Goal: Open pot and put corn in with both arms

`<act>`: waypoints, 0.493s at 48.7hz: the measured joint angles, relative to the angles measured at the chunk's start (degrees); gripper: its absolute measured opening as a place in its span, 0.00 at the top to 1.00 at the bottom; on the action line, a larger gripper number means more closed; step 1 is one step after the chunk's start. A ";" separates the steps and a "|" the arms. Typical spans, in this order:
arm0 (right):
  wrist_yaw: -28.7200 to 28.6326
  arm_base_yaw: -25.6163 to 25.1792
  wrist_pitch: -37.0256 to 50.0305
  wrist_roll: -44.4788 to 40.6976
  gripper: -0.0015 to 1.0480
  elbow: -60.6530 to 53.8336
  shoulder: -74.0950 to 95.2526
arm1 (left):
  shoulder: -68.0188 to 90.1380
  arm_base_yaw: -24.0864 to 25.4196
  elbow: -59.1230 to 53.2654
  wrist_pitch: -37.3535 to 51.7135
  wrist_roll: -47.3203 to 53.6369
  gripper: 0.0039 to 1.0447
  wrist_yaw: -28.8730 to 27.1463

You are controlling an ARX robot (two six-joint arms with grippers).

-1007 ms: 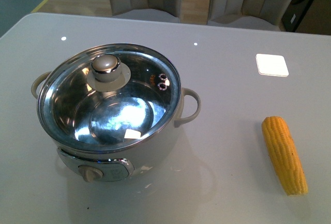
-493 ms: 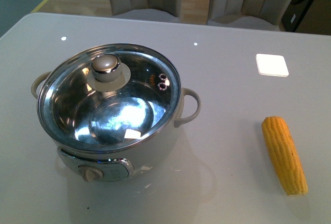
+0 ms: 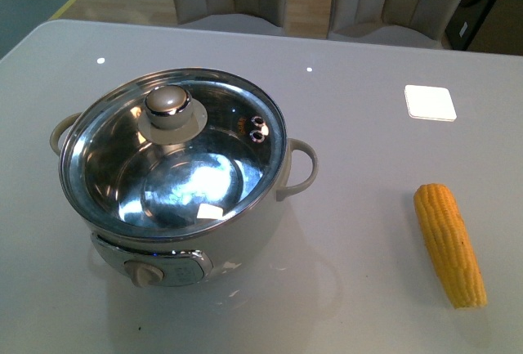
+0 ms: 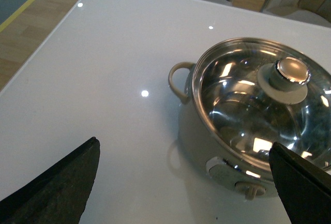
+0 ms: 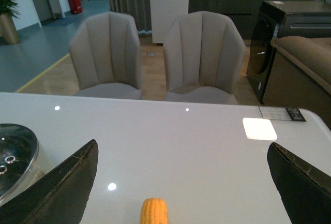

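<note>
Nothing is done yet: the lid (image 3: 196,174) sits on the pot (image 3: 253,235), and the corn (image 3: 449,244) lies on the counter (image 3: 368,166) at the pot's four o'clock. The left claw (image 4: 183,146) and right claw (image 5: 182,146) hang spread, empty.

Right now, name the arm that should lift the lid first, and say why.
Left. The pot and its lid knob sit on the robot's left, framed ahead of the open left gripper; the right gripper, also open, faces the corn on the right.
</note>
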 joint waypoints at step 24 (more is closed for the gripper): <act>0.00 0.00 0.00 0.00 0.08 0.00 -0.02 | 54.12 -9.42 10.93 48.46 3.56 0.07 -7.87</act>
